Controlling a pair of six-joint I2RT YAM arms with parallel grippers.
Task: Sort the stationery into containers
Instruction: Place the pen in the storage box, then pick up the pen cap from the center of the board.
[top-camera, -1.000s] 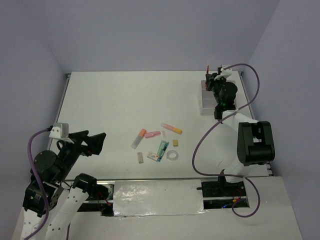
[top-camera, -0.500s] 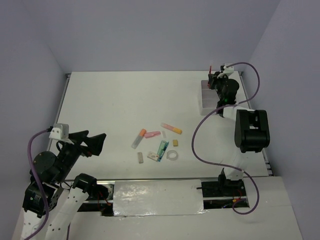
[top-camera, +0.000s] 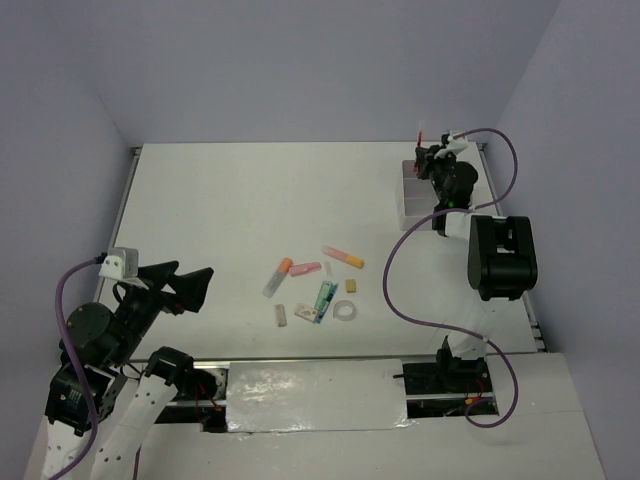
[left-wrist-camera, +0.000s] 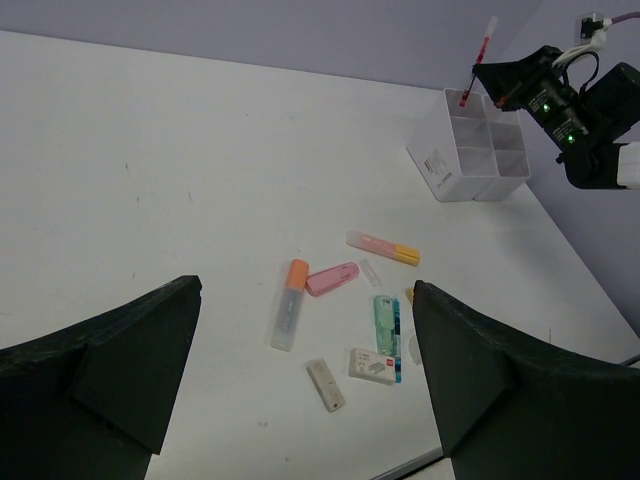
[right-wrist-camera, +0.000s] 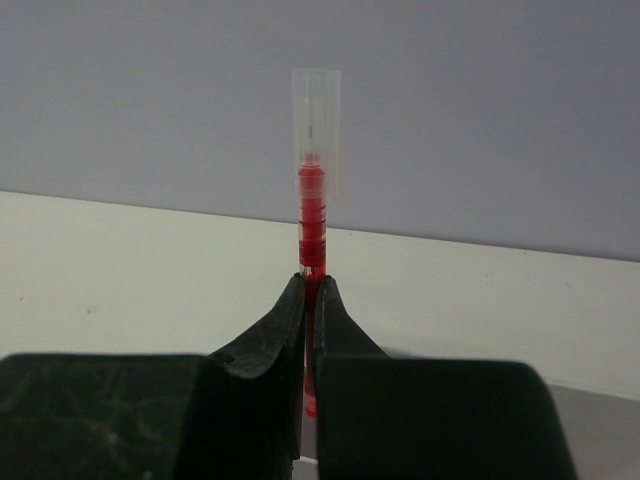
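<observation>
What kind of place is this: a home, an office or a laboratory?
Most likely a robotics laboratory test cell. A left arm and a right arm are mounted at the edge of a white table, plain walls close it in, and the stationery is laid out for sorting.

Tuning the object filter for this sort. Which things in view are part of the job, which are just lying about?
Job: red pen, clamped in the right gripper; white compartment trays; orange-capped marker; pink marker; pink-yellow marker; green packet; tape ring; yellow eraser; white eraser; labelled white block.
Just there: purple cables; shiny sheet between the arm bases; left gripper, open, holding nothing.
</observation>
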